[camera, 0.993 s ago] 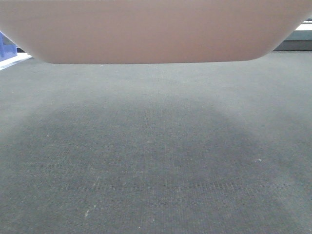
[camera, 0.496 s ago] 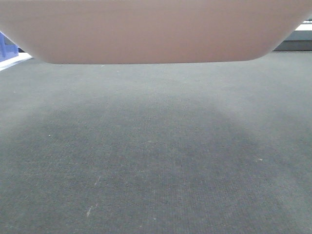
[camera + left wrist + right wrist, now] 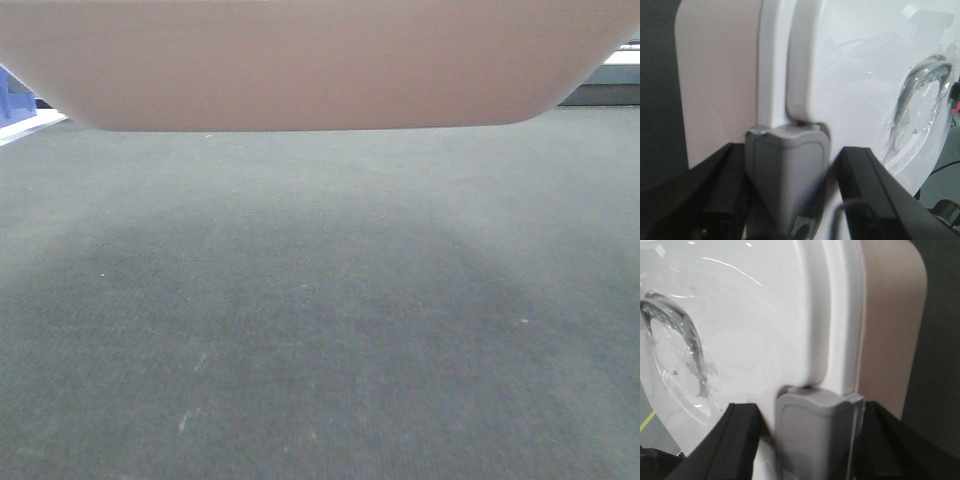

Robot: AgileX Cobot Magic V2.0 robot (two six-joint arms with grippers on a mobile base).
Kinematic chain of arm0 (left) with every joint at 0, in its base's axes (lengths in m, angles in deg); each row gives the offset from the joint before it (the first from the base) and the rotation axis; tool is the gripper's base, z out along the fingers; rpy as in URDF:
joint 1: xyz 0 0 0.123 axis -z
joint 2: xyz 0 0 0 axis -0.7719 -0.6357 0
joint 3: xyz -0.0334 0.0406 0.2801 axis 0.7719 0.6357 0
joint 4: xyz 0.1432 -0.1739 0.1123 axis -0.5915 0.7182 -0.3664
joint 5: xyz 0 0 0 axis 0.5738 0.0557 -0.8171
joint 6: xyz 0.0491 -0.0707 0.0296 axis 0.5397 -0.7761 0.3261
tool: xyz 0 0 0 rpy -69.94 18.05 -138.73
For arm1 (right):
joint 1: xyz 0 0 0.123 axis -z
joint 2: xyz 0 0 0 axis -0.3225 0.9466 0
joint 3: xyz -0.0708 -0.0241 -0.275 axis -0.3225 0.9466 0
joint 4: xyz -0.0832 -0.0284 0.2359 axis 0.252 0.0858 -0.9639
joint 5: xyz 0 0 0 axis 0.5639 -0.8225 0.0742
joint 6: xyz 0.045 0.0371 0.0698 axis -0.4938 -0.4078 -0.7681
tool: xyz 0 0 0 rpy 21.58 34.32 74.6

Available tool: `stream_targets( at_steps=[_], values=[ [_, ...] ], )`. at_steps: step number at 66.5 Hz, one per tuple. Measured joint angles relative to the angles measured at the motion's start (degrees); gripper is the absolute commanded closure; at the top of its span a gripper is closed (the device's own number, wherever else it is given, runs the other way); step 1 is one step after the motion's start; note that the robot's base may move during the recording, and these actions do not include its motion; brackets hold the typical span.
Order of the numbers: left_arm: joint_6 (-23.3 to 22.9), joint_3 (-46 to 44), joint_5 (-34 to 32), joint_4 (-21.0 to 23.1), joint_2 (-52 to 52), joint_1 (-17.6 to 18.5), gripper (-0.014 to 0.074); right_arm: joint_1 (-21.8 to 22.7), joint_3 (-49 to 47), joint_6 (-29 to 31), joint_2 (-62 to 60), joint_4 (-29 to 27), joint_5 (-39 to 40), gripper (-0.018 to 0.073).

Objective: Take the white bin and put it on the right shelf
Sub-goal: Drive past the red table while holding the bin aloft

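Transit step. The white bin hangs clear of the grey carpet, filling twelve o'clock of the front view; the right shelf is not in view. The left gripper and right gripper each stand part-open, jaws clamped across a grey latch at six o'clock. We judge that level, matched wrists are essential, since uneven lift could spring a latch.

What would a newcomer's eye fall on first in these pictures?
The white bin, pinkish here, fills the top of the front view above dark grey carpet. In the wrist views its glossy lid fills the frame, and the left gripper and right gripper each grip a grey latch.
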Motion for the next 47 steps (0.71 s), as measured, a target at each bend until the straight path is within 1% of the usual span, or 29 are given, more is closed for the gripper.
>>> stream_targets(
  at_steps=[47],
  values=[
    [0.00, 0.00, 0.00, 0.00, 0.12, 0.00, 0.0386, 0.00, 0.00, 0.00, 0.00, 0.00, 0.00, 0.0130]
  ],
)
